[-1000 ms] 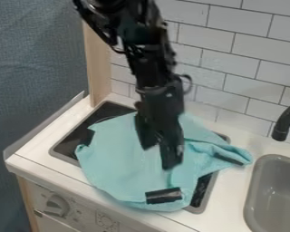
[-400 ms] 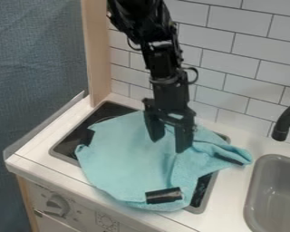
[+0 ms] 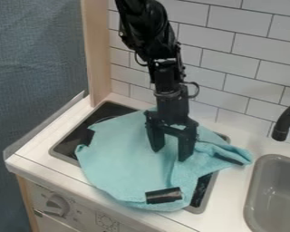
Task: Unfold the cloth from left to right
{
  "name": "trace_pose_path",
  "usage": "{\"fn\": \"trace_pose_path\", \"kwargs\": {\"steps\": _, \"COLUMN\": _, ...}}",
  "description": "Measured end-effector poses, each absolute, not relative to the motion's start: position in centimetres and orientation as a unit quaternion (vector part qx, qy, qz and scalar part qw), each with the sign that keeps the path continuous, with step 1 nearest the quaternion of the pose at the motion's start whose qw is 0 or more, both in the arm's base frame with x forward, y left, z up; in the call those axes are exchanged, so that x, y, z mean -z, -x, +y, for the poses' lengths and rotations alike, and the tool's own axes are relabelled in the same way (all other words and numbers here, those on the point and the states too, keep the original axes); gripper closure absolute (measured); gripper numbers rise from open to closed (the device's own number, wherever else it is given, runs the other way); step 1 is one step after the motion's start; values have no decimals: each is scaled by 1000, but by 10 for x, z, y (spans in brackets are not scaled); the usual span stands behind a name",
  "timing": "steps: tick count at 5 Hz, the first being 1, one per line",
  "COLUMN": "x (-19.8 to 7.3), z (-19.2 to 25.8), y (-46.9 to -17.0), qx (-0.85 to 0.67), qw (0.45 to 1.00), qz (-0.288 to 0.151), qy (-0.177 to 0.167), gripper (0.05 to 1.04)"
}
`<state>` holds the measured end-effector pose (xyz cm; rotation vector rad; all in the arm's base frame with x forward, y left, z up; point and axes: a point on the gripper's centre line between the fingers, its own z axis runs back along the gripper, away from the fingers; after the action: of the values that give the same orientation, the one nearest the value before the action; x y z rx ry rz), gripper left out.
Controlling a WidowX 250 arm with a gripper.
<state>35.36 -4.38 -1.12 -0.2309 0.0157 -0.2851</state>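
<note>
As the cloth [image 3: 126, 149] seems light, soft and easy to sag, the jaws, parted and empty, should pinch its raised fold [image 3: 222, 148] at right.

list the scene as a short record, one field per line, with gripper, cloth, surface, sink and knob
gripper: open, fingers pointing down over the cloth, near its upper right part
cloth: light blue, mostly spread, with folds toward its right end
dark patches: on the cloth, one near its front edge
surface: cloth lies over the black stovetop, parts of which show at left and front right
sink: grey, right of the stovetop
knob: on the stove front, below the counter edge
</note>
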Motion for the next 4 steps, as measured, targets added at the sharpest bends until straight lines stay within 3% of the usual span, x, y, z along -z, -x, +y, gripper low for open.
{"fn": "trace_pose_path", "kwargs": {"steps": 1, "x": 16, "z": -51, "y": -356, "qx": 155, "qw": 978, "qz": 5, "qy": 136, "gripper": 148}}
{"fn": "trace_pose_path", "kwargs": {"steps": 3, "x": 15, "z": -63, "y": -358, "qx": 191, "qw": 971, "qz": -8, "qy": 144, "gripper": 763}}
{"fn": "trace_pose_path", "kwargs": {"steps": 4, "x": 15, "z": -64, "y": -357, "qx": 194, "qw": 970, "qz": -8, "qy": 144, "gripper": 961}}
